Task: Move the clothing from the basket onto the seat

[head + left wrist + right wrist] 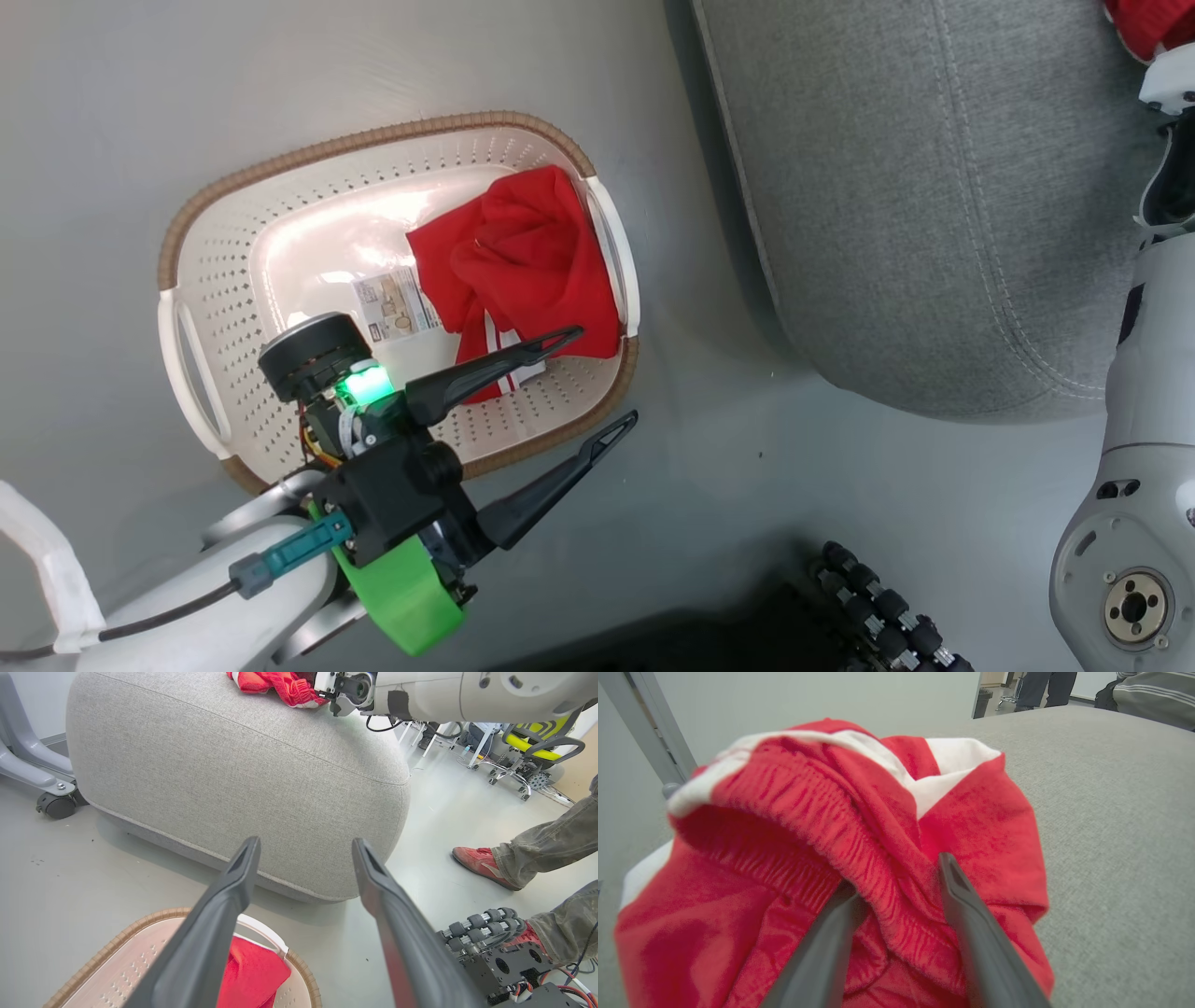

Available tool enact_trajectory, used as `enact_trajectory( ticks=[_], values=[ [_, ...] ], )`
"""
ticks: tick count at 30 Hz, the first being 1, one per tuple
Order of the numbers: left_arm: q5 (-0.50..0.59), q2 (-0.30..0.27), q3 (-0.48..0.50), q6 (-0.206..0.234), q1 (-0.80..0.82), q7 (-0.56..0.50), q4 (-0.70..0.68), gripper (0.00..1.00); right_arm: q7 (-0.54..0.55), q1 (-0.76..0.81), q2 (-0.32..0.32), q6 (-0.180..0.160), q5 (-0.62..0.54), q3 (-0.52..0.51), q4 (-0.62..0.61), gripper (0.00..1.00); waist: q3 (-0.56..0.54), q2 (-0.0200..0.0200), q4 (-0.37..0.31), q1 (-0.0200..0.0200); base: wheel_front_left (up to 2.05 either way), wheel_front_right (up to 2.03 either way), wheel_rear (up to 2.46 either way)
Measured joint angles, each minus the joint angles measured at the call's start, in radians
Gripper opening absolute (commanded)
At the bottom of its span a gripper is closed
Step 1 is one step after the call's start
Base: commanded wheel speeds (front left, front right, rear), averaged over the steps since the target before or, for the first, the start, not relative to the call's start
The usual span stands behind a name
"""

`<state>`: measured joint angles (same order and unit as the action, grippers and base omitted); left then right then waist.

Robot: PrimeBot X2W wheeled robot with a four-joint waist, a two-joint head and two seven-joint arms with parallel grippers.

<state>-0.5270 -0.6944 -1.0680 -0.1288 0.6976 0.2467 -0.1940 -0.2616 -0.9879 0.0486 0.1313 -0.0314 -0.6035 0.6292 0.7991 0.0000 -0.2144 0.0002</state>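
**Head view**
- Left gripper [607, 373]: fingers spread wide with nothing between them. It hangs over the near rim of the basket [373, 140].
- Crumpled red garment [523, 252]: lies inside the basket just beyond my upper fingertip, beside the paper label [392, 303]. It is bunched at the end towards the seat [887, 187].

**Left wrist view**
- The seat is straight ahead of my spread fingers, and the basket with its red cloth is beneath them.
- A person's red shoe [481, 863] is on the floor, off to the right of the fingers.

**Right wrist view**
- Right gripper [899, 875]: fingers parted, not clamped.
- Red-and-white waistband garment [822, 826]: heaped on the seat cushion, with a ridge of its elastic lying between the fingers.

**Tally**
- Delivered: one piece, which I judge already let go.
- Outstanding: one piece in the basket, which puts me about halfway.
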Motion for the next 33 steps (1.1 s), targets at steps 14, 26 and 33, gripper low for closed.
enact_trajectory(
  ticks=[14, 26, 33],
  values=[
    [-0.091, 0.119, 0.090, 0.052, -0.082, 0.015, 0.141, 1.00, -0.001, 0.232, 0.000, 0.000, 0.016, 0.180, -0.144, 1.00, -0.182, 0.0000, 0.004, -0.0001, 0.00, 0.00, 0.00],
    [-0.164, 0.335, 0.332, 0.077, -0.277, 0.017, 0.338, 1.00, -0.001, 0.550, 0.000, 0.000, 0.059, 0.486, -0.204, 1.00, -0.396, 0.0000, 0.057, -0.0002, 0.00, 0.00, 0.00],
    [-0.144, 0.427, 0.503, 0.058, -0.423, 0.017, 0.460, 1.00, -0.001, 0.667, -0.003, 0.000, 0.205, 0.658, -0.202, 1.00, -0.530, 0.0000, 0.109, -0.0003, 0.00, 0.00, 0.00]
  ],
)
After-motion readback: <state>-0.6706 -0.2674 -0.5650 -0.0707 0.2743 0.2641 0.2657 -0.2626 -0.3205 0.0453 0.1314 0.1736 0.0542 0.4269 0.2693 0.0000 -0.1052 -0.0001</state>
